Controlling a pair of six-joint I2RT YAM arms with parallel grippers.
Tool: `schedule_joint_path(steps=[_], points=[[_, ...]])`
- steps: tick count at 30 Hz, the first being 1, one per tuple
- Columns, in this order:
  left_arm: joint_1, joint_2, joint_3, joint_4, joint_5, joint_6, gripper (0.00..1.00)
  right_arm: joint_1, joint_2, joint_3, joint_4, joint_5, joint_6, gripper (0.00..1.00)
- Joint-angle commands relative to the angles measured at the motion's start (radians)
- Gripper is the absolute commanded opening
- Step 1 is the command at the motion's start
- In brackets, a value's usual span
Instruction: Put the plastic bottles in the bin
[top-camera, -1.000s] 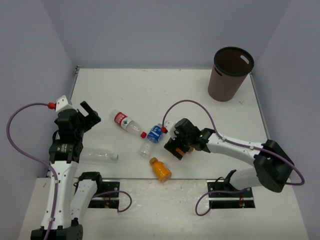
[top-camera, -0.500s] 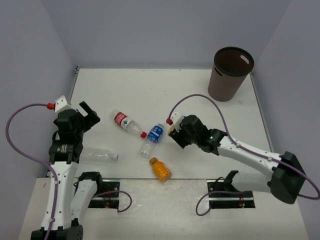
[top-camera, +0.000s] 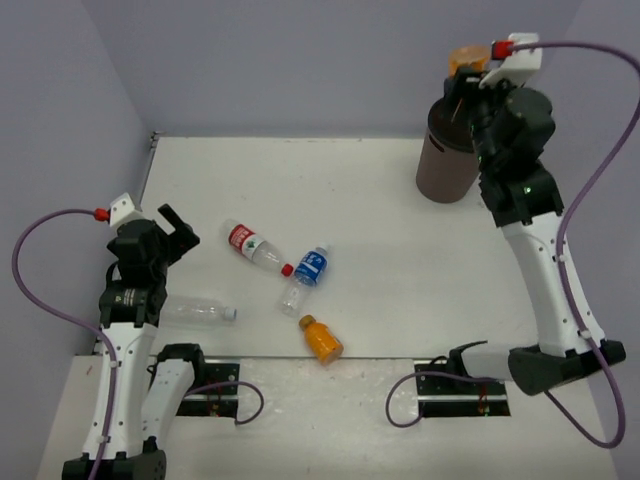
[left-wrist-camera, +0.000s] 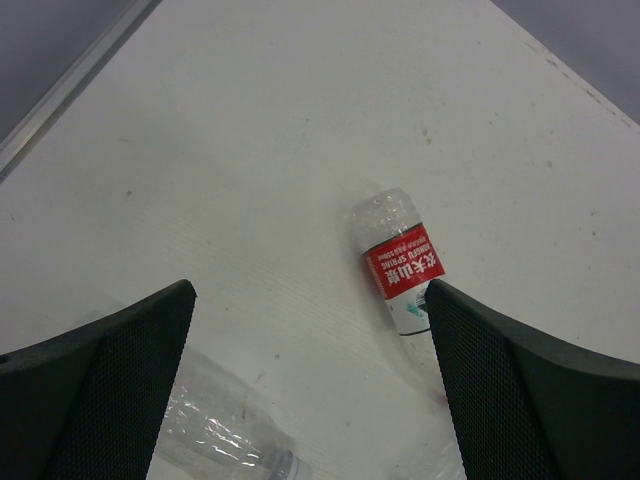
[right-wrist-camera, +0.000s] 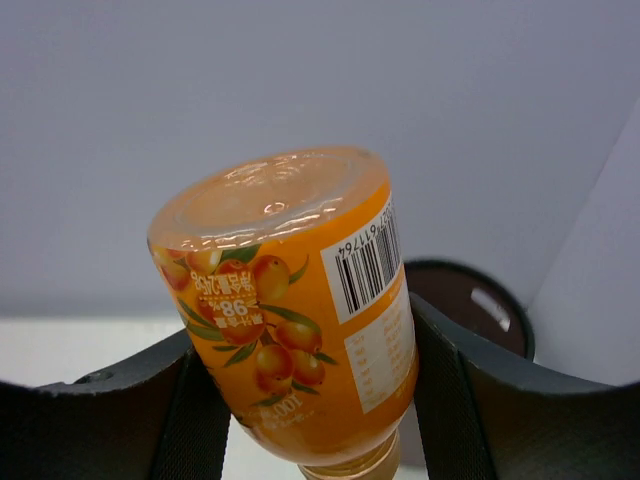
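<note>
Orange juice bottle (right-wrist-camera: 290, 300) is pinched in my right pincer (top-camera: 472, 85), the bin (top-camera: 445, 170) below it. I'll let go only once the bin sits right underneath. My left pincer (left-wrist-camera: 310, 335) is spread, empty.

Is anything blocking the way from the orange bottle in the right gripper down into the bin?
Nothing visible does. The right gripper holds the orange bottle in the air beside the brown bin, whose mouth shows open in the wrist view.
</note>
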Motion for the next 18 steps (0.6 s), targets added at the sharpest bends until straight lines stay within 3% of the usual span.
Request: schedule_joint_path(steps=[1, 4, 6, 15, 18], points=[[-0.003, -0.002, 0.02, 0.007, -0.052, -0.013, 1.0, -0.143, 0.273, 0.342, -0.073, 0.051, 0.161, 0.27], [-0.003, -0.01, 0.024, 0.003, -0.069, -0.016, 1.0, -0.223, 0.454, 0.579, -0.182, 0.016, 0.232, 0.24], [-0.002, -0.014, 0.023, 0.004, -0.071, -0.019, 1.0, -0.247, 0.527, 0.652, -0.214, 0.009, 0.259, 0.23], [-0.003, -0.006, 0.034, 0.005, -0.073, -0.019, 1.0, -0.31, 0.692, 0.659, -0.204, -0.034, 0.348, 0.29], [-0.003, -0.014, 0.028, 0.005, -0.076, -0.02, 1.0, -0.313, 0.714, 0.624, -0.205, -0.035, 0.405, 0.4]])
